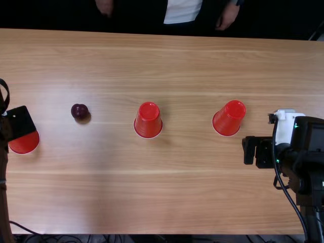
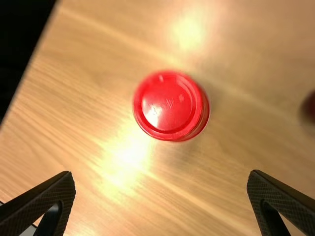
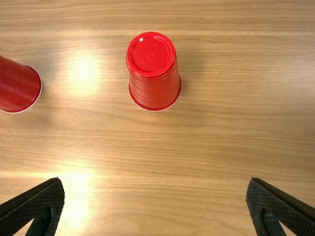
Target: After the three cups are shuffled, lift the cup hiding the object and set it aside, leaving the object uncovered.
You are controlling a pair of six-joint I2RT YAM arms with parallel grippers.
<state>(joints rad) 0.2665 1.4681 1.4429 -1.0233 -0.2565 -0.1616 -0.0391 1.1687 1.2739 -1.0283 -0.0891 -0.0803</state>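
Though near table edge, cup under tool

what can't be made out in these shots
Top view: left cup partly hidden under the left arm.
Left wrist view: ball cut off by the edge, blurred.
Right wrist view: middle cup cut off by the edge.
Right cup: its inside, hidden by its own wall.

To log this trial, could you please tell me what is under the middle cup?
Nothing can be seen: the middle cup stands rim-down on the table, hiding its inside. A dark ball lies uncovered nearby.
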